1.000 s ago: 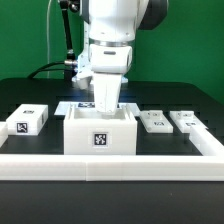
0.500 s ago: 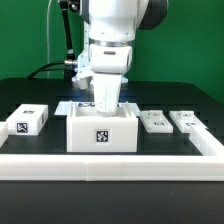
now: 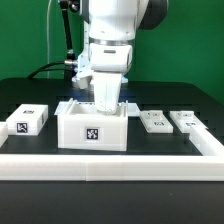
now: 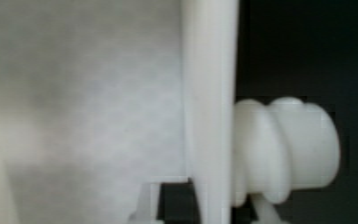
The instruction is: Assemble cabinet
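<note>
The cabinet [image 3: 92, 135], a white open-topped box with a square tag on its front, stands on the black table in the middle of the exterior view, turned slightly askew. My gripper [image 3: 105, 103] reaches down into its open top, so the fingertips are hidden behind the front wall. In the wrist view the gripper [image 4: 208, 208] straddles a thin upright white wall of the cabinet [image 4: 202, 90], one finger on each side. A ribbed white knob [image 4: 282, 150] sticks out of that wall. The jaws are shut on the wall.
A small white tagged block [image 3: 28, 121] lies at the exterior view's left. Two flat tagged white pieces [image 3: 152, 121] [image 3: 186, 120] lie at its right. A white rail [image 3: 110, 165] runs along the front and up the right side.
The cabinet has shifted toward the exterior view's left and turned a little, with my gripper still in its top. The other parts have not moved.
</note>
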Available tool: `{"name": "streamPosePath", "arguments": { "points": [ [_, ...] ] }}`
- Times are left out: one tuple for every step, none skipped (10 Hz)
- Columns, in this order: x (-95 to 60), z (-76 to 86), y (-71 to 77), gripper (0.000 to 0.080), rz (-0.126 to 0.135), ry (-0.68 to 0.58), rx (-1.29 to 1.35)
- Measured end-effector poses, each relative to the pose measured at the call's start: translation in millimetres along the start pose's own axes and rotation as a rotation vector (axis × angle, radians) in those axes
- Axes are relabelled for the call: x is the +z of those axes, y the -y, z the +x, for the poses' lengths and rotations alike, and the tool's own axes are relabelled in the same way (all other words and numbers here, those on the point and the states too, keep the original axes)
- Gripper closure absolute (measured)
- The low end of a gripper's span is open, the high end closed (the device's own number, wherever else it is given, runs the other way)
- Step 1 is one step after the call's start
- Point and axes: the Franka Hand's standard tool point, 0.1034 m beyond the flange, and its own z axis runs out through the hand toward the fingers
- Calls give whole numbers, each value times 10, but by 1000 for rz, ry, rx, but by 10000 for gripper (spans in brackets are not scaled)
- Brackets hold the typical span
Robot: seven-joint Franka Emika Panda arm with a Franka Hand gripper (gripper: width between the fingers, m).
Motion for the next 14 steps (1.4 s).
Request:
{"name": "streamPosePath", "arguments": {
  "points": [
    [0, 0, 0, 756, 0, 0, 0],
    [0, 0, -1, 756, 0, 0, 0],
    [-6, 1, -17, 756, -1, 1, -6],
    [-28, 12, -91, 756, -4, 1, -13],
    [-31, 58, -166, 756, -11, -2, -21],
    [-25, 141, -233, 756, -17, -7, -29],
    [-30, 220, -287, 756, -24, -12, -39],
    [-34, 336, -356, 756, -31, -19, -43],
    [-43, 491, -441, 756, -41, -28, -51],
    [-48, 598, -486, 756, -48, -33, -67],
    [-47, 592, -488, 756, -49, -33, -67],
    [-48, 587, -490, 756, -49, -33, -66],
    [-48, 583, -491, 756, -49, -33, -65],
    [-48, 583, -491, 756, -49, -33, -65]
  ]
}}
